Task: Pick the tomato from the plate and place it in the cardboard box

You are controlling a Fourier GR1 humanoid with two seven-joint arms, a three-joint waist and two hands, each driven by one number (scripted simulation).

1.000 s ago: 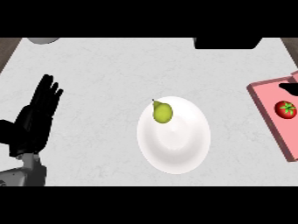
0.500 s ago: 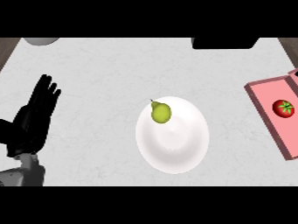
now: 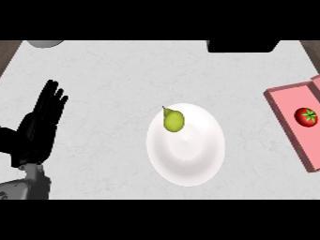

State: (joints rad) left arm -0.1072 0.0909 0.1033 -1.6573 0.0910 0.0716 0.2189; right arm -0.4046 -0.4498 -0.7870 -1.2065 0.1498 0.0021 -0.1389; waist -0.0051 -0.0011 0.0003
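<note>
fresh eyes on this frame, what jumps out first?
The red tomato already lying inside the pink box at the right edge. At the centre sits a white plate with only a green pear on its upper left part. At the left, the black left hand rests open with fingers up; the right hand is out of view.
</note>
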